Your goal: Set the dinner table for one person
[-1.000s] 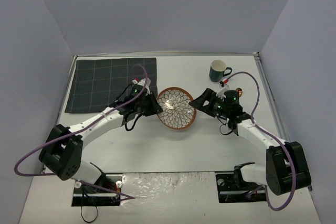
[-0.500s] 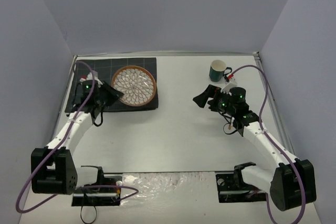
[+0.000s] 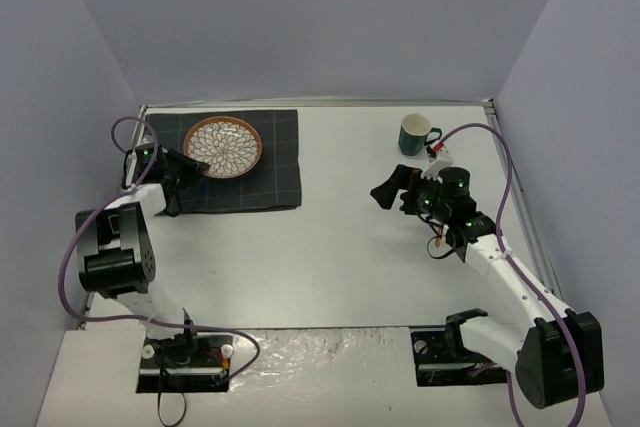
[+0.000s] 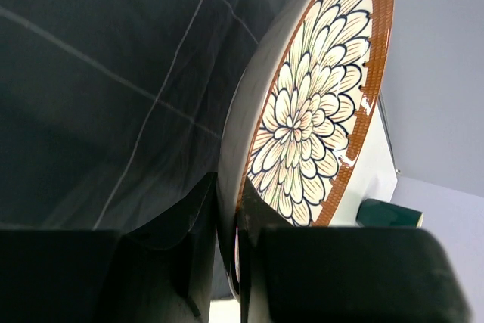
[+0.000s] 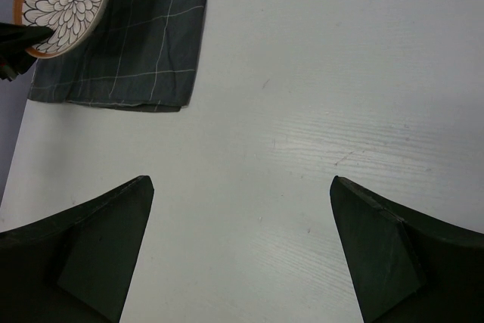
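Left gripper (image 3: 188,167) clamped on the floral plate (image 3: 222,146) by its rim; plate extends ahead over checked mat (image 3: 255,185) on dinner table (image 3: 330,257), probably for setting flat. Right gripper (image 3: 385,191) apart, empty.

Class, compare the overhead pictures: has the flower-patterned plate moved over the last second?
Yes. The flower-patterned plate, clamped in the left gripper, has gone left and farther back: from right of the checked mat to over it.

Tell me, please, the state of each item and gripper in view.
plate: face up over the mat, rim gripped
mat: spread flat on the dinner table
mug: upright, standing free
left gripper: shut on the plate
right gripper: open, empty
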{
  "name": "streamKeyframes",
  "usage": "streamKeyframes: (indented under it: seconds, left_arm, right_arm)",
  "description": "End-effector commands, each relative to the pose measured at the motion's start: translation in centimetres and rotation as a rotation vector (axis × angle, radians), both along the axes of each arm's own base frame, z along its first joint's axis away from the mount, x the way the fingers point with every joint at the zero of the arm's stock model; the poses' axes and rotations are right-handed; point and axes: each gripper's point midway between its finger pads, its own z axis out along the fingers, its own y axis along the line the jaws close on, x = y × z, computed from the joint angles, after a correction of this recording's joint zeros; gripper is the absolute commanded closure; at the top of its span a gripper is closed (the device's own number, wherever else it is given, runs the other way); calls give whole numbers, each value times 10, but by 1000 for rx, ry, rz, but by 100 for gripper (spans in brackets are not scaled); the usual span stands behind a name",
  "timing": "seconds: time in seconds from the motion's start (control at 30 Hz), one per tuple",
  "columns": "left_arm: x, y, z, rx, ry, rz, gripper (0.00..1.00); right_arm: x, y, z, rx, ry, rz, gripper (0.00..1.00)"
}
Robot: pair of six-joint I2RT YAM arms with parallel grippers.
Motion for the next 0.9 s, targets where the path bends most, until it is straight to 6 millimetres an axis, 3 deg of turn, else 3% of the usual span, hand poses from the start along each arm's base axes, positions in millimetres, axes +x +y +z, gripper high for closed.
streamKeyframes:
  seconds: [0.0, 0.3, 0.87]
  left_arm:
    - [58, 10, 112, -24, -385, -45, 100]
    - [65, 21, 75, -53, -338, -34, 100]
    - [65, 32, 37, -68, -285, -22, 100]
  right_arm:
    - [13, 2, 33, -6, -111, 10, 0]
    - [13, -1, 27, -26, -106, 10, 0]
    - [9, 1, 19, -32, -96, 29, 0]
